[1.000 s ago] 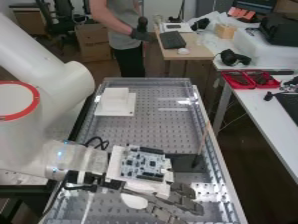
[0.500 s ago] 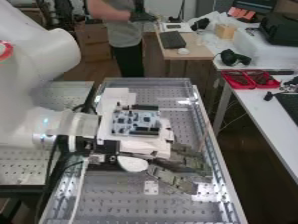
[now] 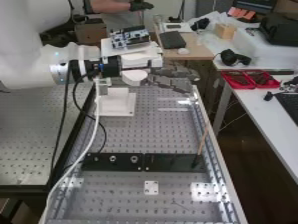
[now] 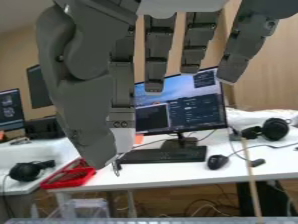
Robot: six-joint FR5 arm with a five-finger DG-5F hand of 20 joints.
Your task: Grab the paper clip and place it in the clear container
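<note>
Thumb and one fingertip of my hand (image 3: pixel 166 80) are together, pinching a slim dark thing that I take for the paper clip (image 4: pixel 118 169), though the view there is poor; my other fingers reach out nearly straight. Half a second earlier I was low over the middle of the bench (image 3: pixel 140 135); now I am higher and over its far part, with the clip at my fingertips. Riding on the back of my hand is the circuit board (image 3: pixel 130 37), raised along with me. Below me on the bench sits the white block (image 3: pixel 116 102), and past my fingertips, lower down, is a clear container (image 4: pixel 86 206); what it holds I cannot tell. Well back from me, towards the bench's near end, lies the black strip (image 3: pixel 113 161), which my arm and hand partly covered before, with a thin stick (image 3: pixel 202 140) leaning upward at its end. Farther out beyond my fingertips, on the white table (image 3: pixel 263 102), are two red trays (image 3: pixel 246 85) side by side with dark things in them.
</note>
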